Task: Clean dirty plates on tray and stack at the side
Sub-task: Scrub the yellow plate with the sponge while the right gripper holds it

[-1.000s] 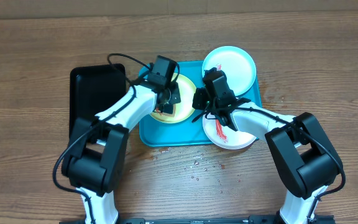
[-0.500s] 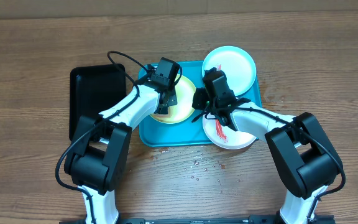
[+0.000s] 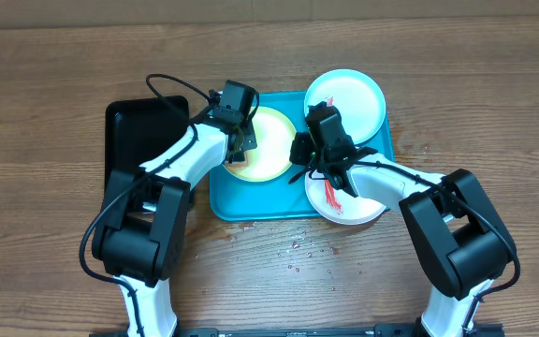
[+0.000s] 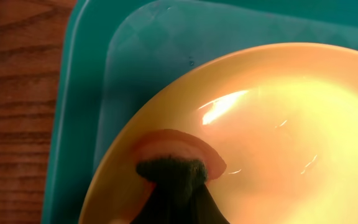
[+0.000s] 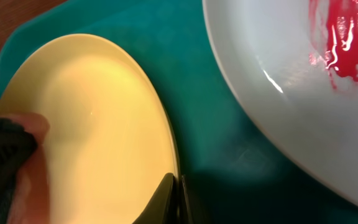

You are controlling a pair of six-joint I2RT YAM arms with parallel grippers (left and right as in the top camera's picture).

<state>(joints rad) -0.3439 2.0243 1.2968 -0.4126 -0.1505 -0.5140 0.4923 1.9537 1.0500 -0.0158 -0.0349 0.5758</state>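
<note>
left pincer clamping a pink sponge onto the yellow-green plate in the tray, right pincer pinching that plate's rim, red-smeared white plate kinda hanging off the tray's front edge

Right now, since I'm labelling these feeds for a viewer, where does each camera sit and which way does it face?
Overhead: fixed above the table, looking down at the blue tray, the left arm and the right arm.
Left wrist: on the left arm, over the yellow plate, facing its rim; one dark tip shows, pincer or sponge unclear.
Right wrist: on the right arm, facing the yellow plate's edge and the smeared white plate; the right pincer pinches that edge.
Shared: both wrist views show the yellow plate on the tray.
</note>
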